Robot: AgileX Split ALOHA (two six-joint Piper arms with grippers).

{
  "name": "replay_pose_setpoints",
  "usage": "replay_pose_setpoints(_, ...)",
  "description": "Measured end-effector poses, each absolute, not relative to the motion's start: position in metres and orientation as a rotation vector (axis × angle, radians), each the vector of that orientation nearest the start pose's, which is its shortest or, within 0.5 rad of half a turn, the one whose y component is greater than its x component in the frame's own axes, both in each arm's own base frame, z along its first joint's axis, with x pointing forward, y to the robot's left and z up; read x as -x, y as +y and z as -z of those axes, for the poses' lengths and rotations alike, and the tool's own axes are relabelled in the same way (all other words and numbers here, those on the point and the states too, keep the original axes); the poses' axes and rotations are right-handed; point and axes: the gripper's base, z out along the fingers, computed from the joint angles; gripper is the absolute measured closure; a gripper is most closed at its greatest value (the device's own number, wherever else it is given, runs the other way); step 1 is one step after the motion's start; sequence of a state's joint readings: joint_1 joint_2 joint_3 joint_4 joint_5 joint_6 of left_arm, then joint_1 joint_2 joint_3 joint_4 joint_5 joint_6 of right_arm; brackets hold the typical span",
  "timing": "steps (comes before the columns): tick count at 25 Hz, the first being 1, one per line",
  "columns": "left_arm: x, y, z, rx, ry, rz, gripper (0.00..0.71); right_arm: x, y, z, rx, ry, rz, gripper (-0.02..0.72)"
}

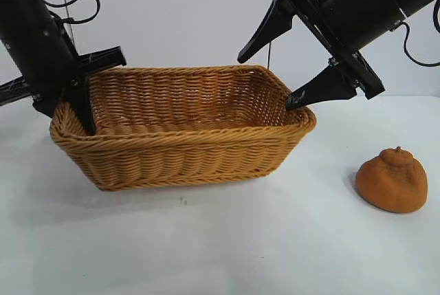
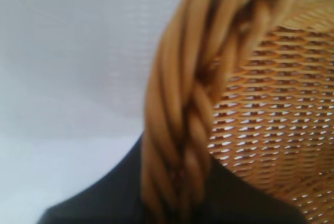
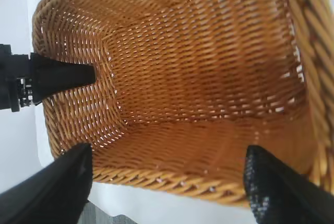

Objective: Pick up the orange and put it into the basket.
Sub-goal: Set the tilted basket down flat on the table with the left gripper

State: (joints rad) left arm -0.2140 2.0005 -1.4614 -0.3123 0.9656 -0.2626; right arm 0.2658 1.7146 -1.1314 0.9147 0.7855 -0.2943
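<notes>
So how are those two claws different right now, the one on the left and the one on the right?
The left claw sits at the basket's left end with a finger dipped inside the rim; the right claw is above the right end. The right claw is spread wide open, one finger high and one touching the rim, while the left claw's fingers straddle the braided rim. Both are black and neither holds the orange, which lies on the table to the basket's right.

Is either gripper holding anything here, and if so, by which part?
The left gripper straddles the basket at its left rim; it is clamped on the rim. The right gripper is open, empty. The orange lies untouched.
</notes>
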Motion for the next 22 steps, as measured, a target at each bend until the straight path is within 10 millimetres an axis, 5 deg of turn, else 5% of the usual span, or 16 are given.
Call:
replay_pose_setpoints(10,-0.391,-0.109,-0.184,0.172,3.026,0.446,0.625,-0.322,0.140,-0.232,-0.026,2.684,-1.020,0.156)
replay_pose_setpoints(16,-0.397,-0.110,-0.148,0.186,3.090,0.423,0.625,-0.322,0.140,-0.232,-0.026,2.684,-1.020,0.156)
replay_pose_setpoints(22,-0.399,-0.111,-0.140,0.175,3.088,0.432,0.625,-0.322,0.140,-0.232,-0.026,2.684,-1.020,0.156)
